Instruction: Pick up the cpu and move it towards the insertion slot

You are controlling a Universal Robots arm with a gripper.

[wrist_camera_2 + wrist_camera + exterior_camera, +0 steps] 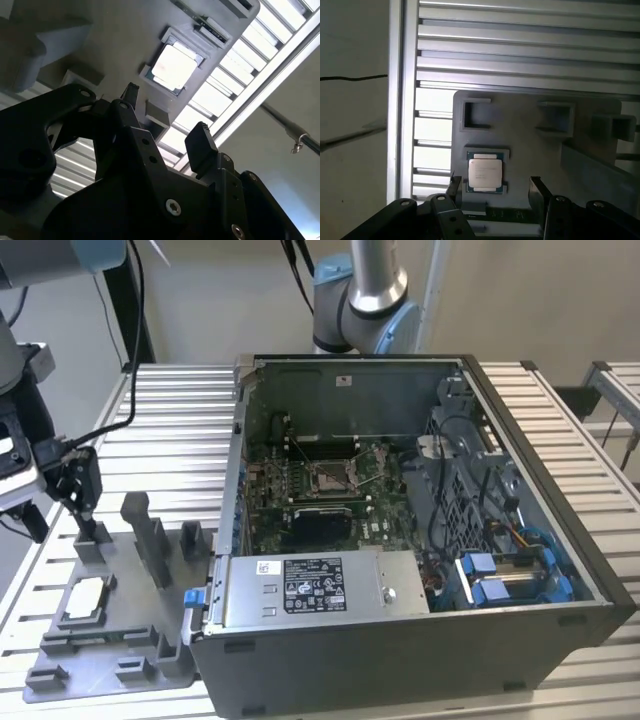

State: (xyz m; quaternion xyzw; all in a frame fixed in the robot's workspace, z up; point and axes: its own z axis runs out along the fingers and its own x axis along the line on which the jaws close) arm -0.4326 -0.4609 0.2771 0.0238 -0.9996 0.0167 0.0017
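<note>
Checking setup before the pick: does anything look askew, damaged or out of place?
Nothing stands out. The cpu lies flat and square in its recess in the grey tray, the open claw hangs empty over the tray, and the insertion slot in the open case looks unobstructed.

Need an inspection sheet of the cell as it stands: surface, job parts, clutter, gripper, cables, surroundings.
Surface: slatted metal table carrying a grey tray and an open computer case.
Job's things: cpu lying in a tray pocket; insertion slot on the board inside the case.
Clutter: green memory module in the tray.
Gripper: gripper open above the cpu, holding nothing.
Cables: black cable running to the arm; wires inside the case.
Surroundings: arm joint behind the case.
</note>
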